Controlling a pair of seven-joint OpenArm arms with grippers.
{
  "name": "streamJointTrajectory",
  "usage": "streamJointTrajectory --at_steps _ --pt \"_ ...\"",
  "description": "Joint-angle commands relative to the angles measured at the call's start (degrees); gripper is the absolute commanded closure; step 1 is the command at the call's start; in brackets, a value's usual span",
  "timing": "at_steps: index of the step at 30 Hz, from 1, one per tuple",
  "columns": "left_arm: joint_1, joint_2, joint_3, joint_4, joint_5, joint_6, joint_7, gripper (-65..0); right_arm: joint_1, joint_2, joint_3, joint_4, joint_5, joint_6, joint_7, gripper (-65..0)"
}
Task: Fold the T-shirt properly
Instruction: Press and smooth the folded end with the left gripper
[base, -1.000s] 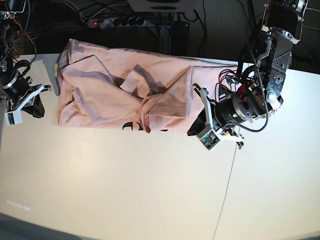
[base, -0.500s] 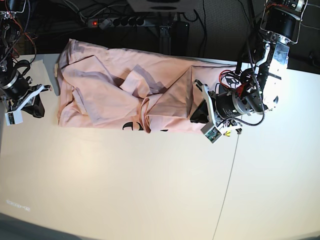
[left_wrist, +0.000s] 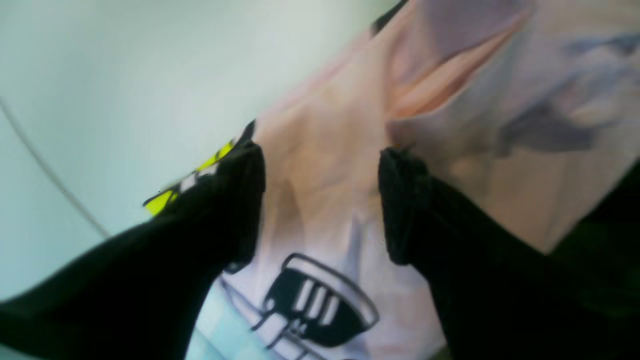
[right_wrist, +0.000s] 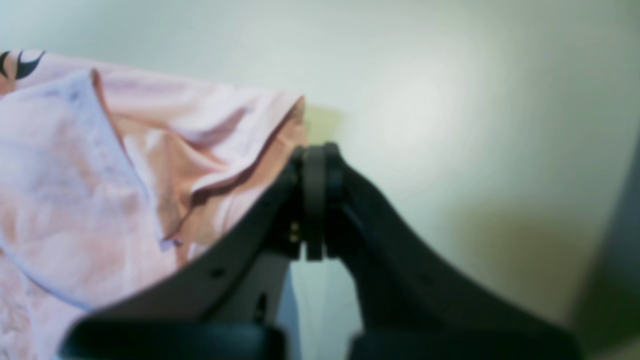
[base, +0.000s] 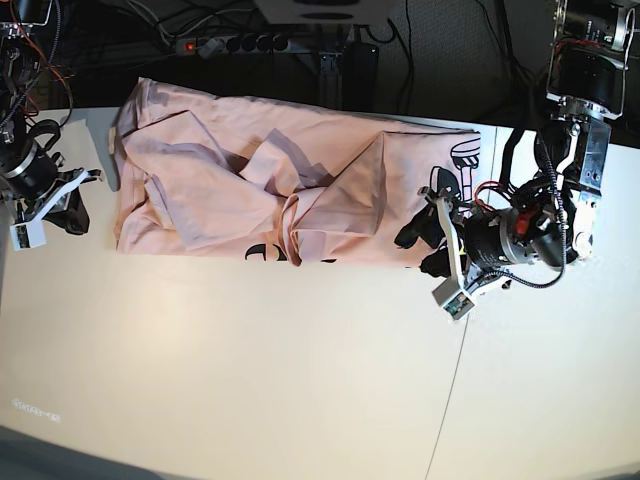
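Base view, read left to right: the right gripper (base: 62, 205) is seen with jaws pressed together and empty, just left of the crumpled pale pink cotton T-shirt (base: 250, 190) spread across the white table (base: 250, 380). One loose fold is judged done; squaring and further folds remain. The left gripper (base: 432, 240) is spread wide, holding nothing, poised over the printed edge beneath its fingers (left_wrist: 240, 200).

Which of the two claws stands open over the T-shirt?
The left claw, spread above the T-shirt's printed end; the right claw is shut beside the other end.
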Motion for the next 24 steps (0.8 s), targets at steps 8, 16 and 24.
streamJointTrajectory --at_steps 8,16,24 --pt "4.1 -0.3 -0.1 4.8 -11.2 -5.6 2.2 -38.7 0.4 1.2 0.7 0.9 0.6 3.1 1.1 0.0" --pt "4.6 -0.1 -0.1 4.7 -5.9 -5.8 -3.7 -38.7 0.4 1.2 0.7 0.9 0.7 3.1 1.1 0.0" --pt "4.6 4.9 -0.1 0.2 -4.4 -5.8 -5.0 -38.7 0.4 1.2 0.7 0.9 0.7 3.1 1.0 0.0"
